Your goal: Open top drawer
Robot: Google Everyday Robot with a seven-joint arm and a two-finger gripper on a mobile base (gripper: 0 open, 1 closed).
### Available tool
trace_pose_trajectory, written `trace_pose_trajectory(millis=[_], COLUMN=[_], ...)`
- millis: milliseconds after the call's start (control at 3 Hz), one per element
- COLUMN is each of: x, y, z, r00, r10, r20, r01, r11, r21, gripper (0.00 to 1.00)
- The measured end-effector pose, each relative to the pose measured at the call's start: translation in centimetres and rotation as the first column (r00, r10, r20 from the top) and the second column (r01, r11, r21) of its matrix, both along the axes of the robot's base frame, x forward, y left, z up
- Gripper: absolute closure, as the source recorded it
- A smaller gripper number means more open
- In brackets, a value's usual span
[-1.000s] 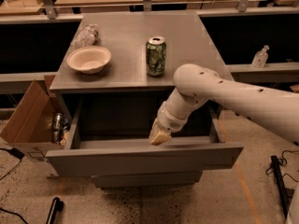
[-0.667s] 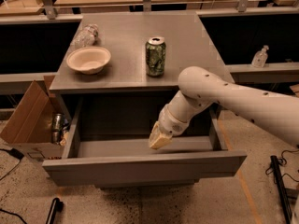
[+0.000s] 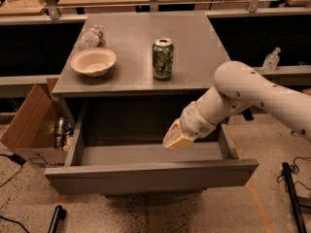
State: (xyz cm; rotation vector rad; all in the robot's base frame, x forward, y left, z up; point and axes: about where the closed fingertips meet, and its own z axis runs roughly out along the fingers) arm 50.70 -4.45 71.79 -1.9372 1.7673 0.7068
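Observation:
The top drawer [image 3: 150, 174] is a wide matte-grey drawer with a flat handleless front. It is pulled far out of the grey cabinet [image 3: 141, 52], and its grey box interior shows with nothing in it. My gripper [image 3: 176, 139], at the end of the white arm [image 3: 252, 91] that comes in from the right, hangs above the drawer's inside, right of the middle and just behind the front panel. It holds nothing that I can see.
On the cabinet top stand a green can [image 3: 163, 58], a beige bowl [image 3: 93, 62] and a crumpled clear bottle [image 3: 90, 36]. An open cardboard box [image 3: 30, 125] with cans stands on the floor at the left. A spray bottle [image 3: 271, 60] sits on a shelf at the right.
The drawer has slid further out toward the camera. My gripper has lifted a little and now hangs above the drawer's inside.

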Motion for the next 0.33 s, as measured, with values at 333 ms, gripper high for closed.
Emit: trace_pose_trajectory(millis=[333], x=[-0.36], y=[-2.17], z=[4.03], r00=[0.9949], r10=[-0.062], r20=[0.079], r01=[0.055], r11=[0.994], r21=[0.089], gripper=[1.0])
